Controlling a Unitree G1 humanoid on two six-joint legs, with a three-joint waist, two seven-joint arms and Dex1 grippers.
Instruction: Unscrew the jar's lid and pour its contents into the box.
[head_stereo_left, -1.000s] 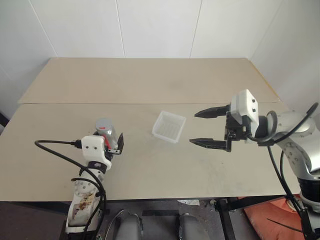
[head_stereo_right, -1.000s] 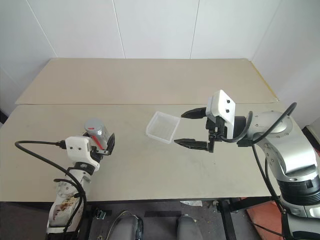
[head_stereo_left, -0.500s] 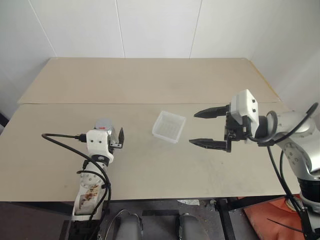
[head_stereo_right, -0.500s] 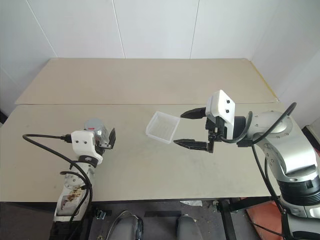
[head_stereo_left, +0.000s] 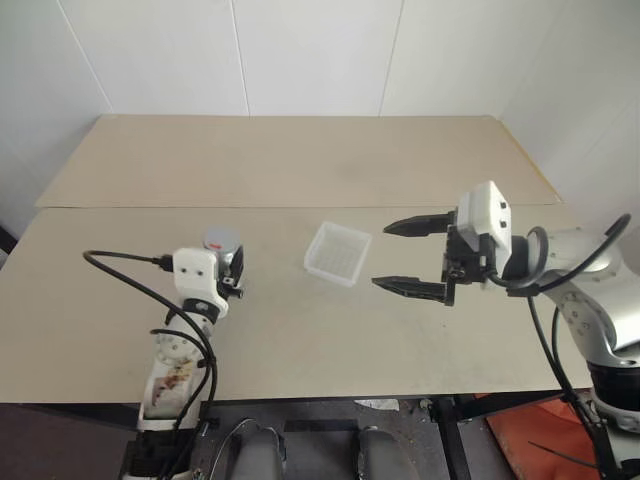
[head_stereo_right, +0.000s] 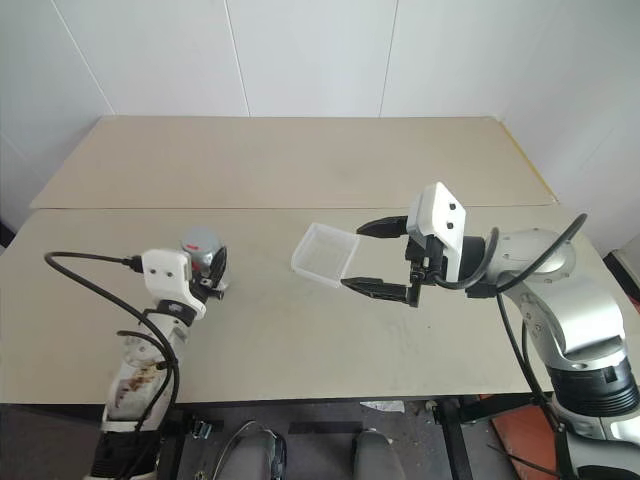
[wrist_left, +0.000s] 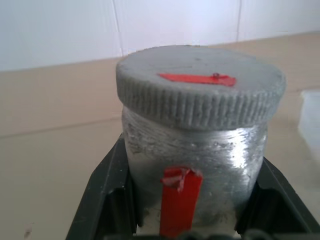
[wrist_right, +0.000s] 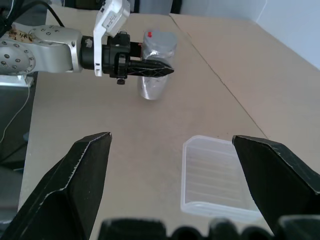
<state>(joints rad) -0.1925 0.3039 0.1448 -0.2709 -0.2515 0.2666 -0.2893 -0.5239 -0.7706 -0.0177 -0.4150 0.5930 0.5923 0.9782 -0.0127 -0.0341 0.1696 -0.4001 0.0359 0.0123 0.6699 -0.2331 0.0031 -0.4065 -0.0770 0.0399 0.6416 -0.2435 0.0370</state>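
The jar (wrist_left: 195, 155) is a small cloudy cylinder with a red strip on its side and stands near the table's left side. Its grey ribbed lid (wrist_left: 200, 90), marked with a red sliver, sits screwed on top. My left gripper (head_stereo_left: 228, 262) is shut on the jar's body, one black finger (wrist_left: 107, 195) on each side, and holds it slightly above the table. The contents are hidden behind the cloudy wall. The box (head_stereo_left: 338, 253), a shallow translucent white tray, lies at the table's middle. Just right of it my right gripper (head_stereo_left: 382, 256) hangs open, pointing left toward the jar (wrist_right: 155, 82).
The tan table (head_stereo_left: 300, 340) reaches to the white wall behind, with a seam (head_stereo_left: 300, 207) running across it beyond the box. A black cable (head_stereo_left: 120, 275) loops from my left wrist over the table's left part.
My left gripper closed on the jar and lifted it a little, moving forward with it. The right gripper stayed open beside the box.
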